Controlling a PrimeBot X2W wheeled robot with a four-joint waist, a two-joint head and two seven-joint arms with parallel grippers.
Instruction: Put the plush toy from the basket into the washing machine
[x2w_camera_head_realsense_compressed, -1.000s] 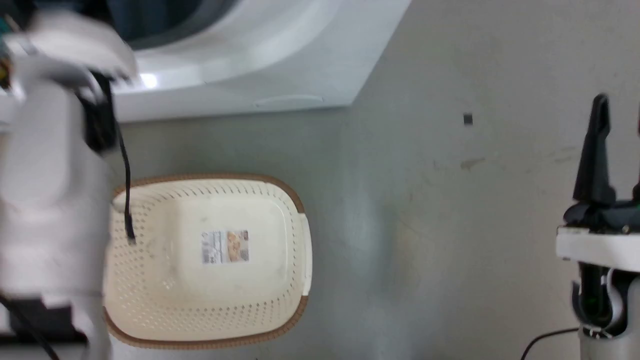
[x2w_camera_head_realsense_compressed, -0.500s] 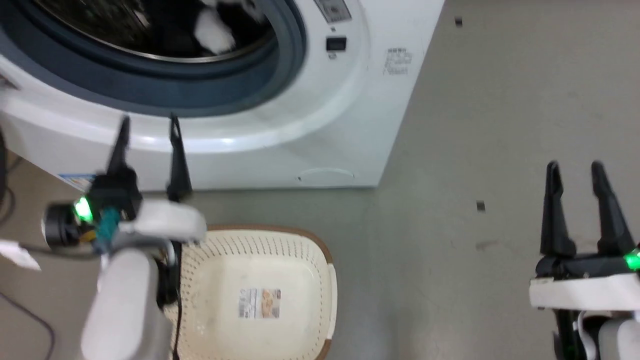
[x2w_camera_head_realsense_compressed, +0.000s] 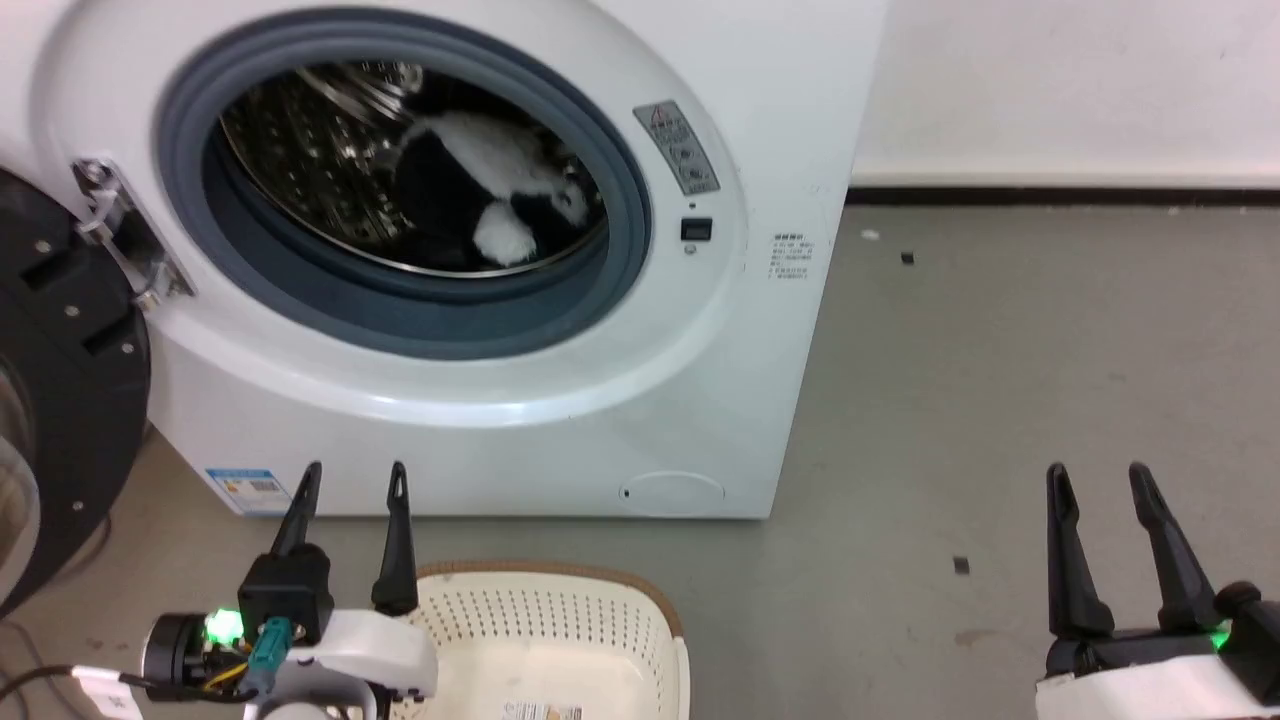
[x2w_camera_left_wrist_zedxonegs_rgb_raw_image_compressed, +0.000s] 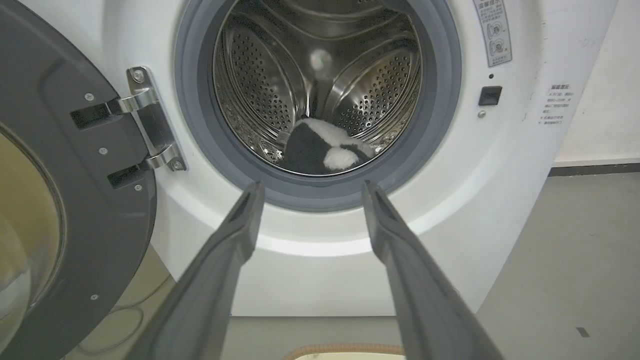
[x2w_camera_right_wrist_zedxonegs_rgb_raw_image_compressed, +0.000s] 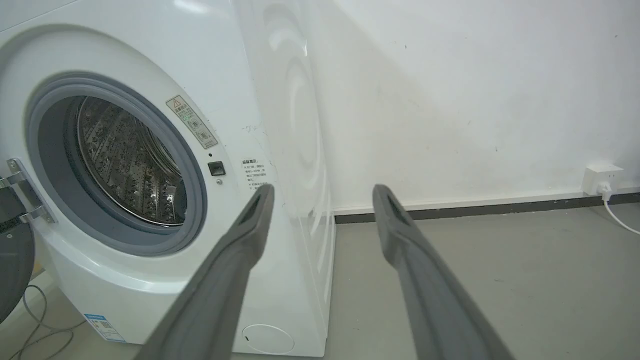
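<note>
The black-and-white plush toy (x2w_camera_head_realsense_compressed: 490, 195) lies inside the steel drum of the washing machine (x2w_camera_head_realsense_compressed: 720, 330), at the drum's bottom in the left wrist view (x2w_camera_left_wrist_zedxonegs_rgb_raw_image_compressed: 322, 150). The dark round door (x2w_camera_head_realsense_compressed: 60, 400) hangs swung out to the left. My left gripper (x2w_camera_head_realsense_compressed: 353, 478) is open with nothing between its fingers, below the porthole and just above the far rim of the basket (x2w_camera_head_realsense_compressed: 560, 600). The basket sits on the floor at the bottom of the head view with no toy in its visible part. My right gripper (x2w_camera_head_realsense_compressed: 1098, 478) is open over bare floor at the lower right.
A white wall (x2w_camera_head_realsense_compressed: 1060, 90) with a dark skirting runs behind the grey floor (x2w_camera_head_realsense_compressed: 1000, 380) on the right. A wall socket with a white cable (x2w_camera_right_wrist_zedxonegs_rgb_raw_image_compressed: 602, 182) sits low at the far right. Cables (x2w_camera_right_wrist_zedxonegs_rgb_raw_image_compressed: 35, 320) lie on the floor left of the machine.
The head camera has tilted up, so the washer's porthole and the toy inside came into view and the basket slid down. My left arm, earlier reaching out to the porthole, has come back and slightly up, above the basket.
</note>
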